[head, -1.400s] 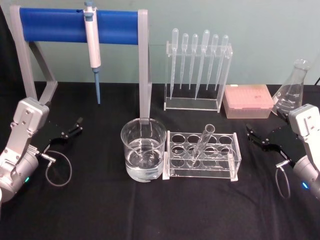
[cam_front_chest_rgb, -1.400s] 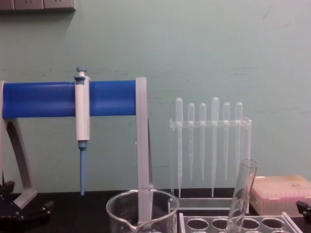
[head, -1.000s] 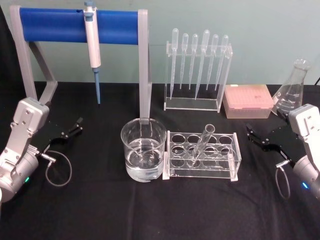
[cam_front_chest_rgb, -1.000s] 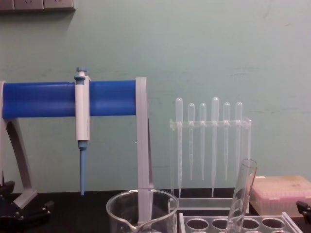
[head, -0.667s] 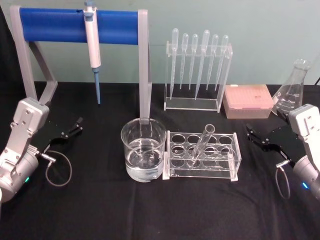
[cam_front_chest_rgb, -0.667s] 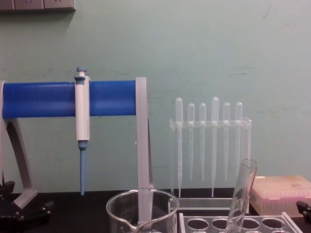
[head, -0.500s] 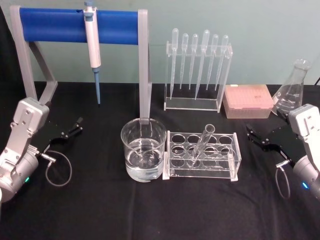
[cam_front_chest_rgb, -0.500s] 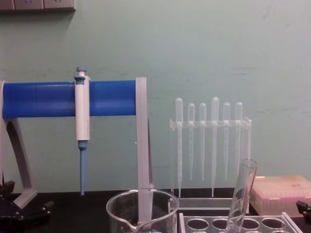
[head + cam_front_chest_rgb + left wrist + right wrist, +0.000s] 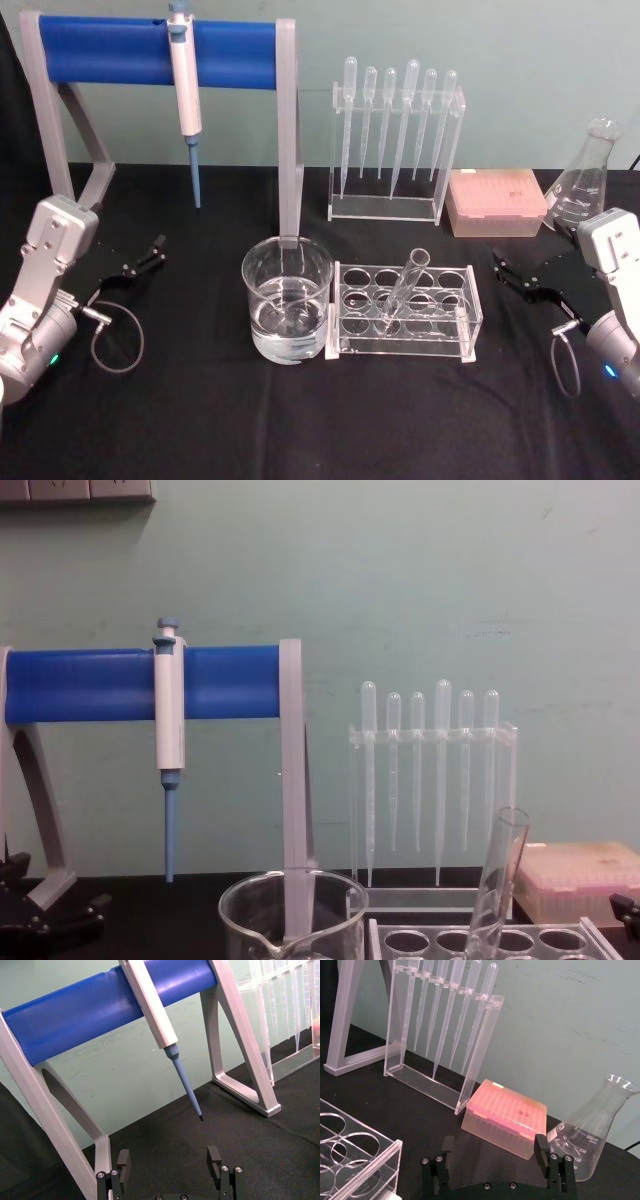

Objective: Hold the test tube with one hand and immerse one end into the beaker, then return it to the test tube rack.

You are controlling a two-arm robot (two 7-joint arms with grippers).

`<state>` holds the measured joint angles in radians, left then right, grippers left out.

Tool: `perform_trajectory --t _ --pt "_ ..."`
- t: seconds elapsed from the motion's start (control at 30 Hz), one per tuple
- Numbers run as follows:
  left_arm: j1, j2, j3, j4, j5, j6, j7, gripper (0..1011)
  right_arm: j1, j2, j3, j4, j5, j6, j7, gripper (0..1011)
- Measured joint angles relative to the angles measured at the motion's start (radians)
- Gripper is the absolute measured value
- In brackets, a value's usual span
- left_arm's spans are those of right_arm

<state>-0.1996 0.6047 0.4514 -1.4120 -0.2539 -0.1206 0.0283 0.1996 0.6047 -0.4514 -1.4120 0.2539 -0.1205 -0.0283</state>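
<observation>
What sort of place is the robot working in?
Likely a laboratory bench: a pipettor hangs on a blue stand, pipettes stand in a holder, a test tube leans in a rack beside a beaker. The left gripper and right gripper sit open at the sides.

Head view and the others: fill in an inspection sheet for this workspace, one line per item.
Surface: black cloth, no spills seen.
Job's things: test tube leans in the rack; beaker, part full of clear liquid, stands at the rack's left end.
Clutter: pipettor hung on blue stand; pipettes; pink box; flask; all farther back.
Grippers: left gripper open, low at far left; right gripper open, low at far right; both hold nothing.
Cables: left loop and right loop, one by each wrist.
Surroundings: green wall.
</observation>
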Motion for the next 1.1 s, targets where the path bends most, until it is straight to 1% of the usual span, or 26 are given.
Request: perform_trajectory --t 0.07,0.13,0.3,0.33,0.4,0.43,0.5,0.53,0.63,0.67,0.73,0.77,0.8,0.83,0.93,0.97,1.07,1.1 --pt "0.000 0.000 0.000 0.000 0.000 0.000 0.000 1000 0.000 0.000 0.001 0.000 0.000 0.000 0.000 1002" --pt "0.000 0.000 0.000 0.000 0.000 0.000 0.000 1000 -0.007 0.003 0.010 -0.014 0.002 0.000 0.002 1002" --pt "0.000 0.000 0.000 0.000 0.000 0.000 0.000 1000 -0.040 0.026 0.054 -0.080 0.030 0.001 0.025 1000" --pt "0.000 0.000 0.000 0.000 0.000 0.000 0.000 1000 -0.050 0.034 0.069 -0.102 0.043 0.004 0.034 1002" --pt "0.000 0.000 0.000 0.000 0.000 0.000 0.000 1000 -0.062 0.045 0.086 -0.125 0.060 0.008 0.048 1002" --pt "0.000 0.000 0.000 0.000 0.000 0.000 0.000 1000 -0.073 0.056 0.101 -0.146 0.078 0.013 0.064 1002" --pt "0.000 0.000 0.000 0.000 0.000 0.000 0.000 1000 -0.089 0.071 0.121 -0.172 0.103 0.020 0.084 1002" --pt "0.000 0.000 0.000 0.000 0.000 0.000 0.000 1000 -0.106 0.088 0.141 -0.196 0.134 0.028 0.111 1002" --pt "0.000 0.000 0.000 0.000 0.000 0.000 0.000 1000 -0.133 0.115 0.169 -0.229 0.179 0.034 0.157 1000" --pt "0.000 0.000 0.000 0.000 0.000 0.000 0.000 1000 -0.155 0.137 0.188 -0.250 0.219 0.038 0.203 1002" --pt "0.000 0.000 0.000 0.000 0.000 0.000 0.000 1000 -0.173 0.157 0.203 -0.265 0.250 0.042 0.242 1000" --pt "0.000 0.000 0.000 0.000 0.000 0.000 0.000 1000 -0.193 0.178 0.216 -0.279 0.285 0.045 0.291 1002" --pt "0.000 0.000 0.000 0.000 0.000 0.000 0.000 1000 -0.203 0.189 0.223 -0.286 0.301 0.046 0.317 1002" --pt "0.000 0.000 0.000 0.000 0.000 0.000 0.000 1000 -0.222 0.211 0.234 -0.296 0.334 0.046 0.371 1002" --pt "0.000 0.000 0.000 0.000 0.000 0.000 0.000 1000 -0.247 0.245 0.245 -0.306 0.379 0.045 0.463 1002" --pt "0.000 0.000 0.000 0.000 0.000 0.000 0.000 1000 -0.259 0.262 0.248 -0.310 0.400 0.041 0.519 1002" --pt "0.000 0.000 0.000 0.000 0.000 0.000 0.000 1000 -0.271 0.283 0.249 -0.313 0.421 0.032 0.598 1000" --pt "0.000 0.000 0.000 0.000 0.000 0.000 0.000 1000 -0.275 0.293 0.246 -0.314 0.430 0.027 0.641 1000"
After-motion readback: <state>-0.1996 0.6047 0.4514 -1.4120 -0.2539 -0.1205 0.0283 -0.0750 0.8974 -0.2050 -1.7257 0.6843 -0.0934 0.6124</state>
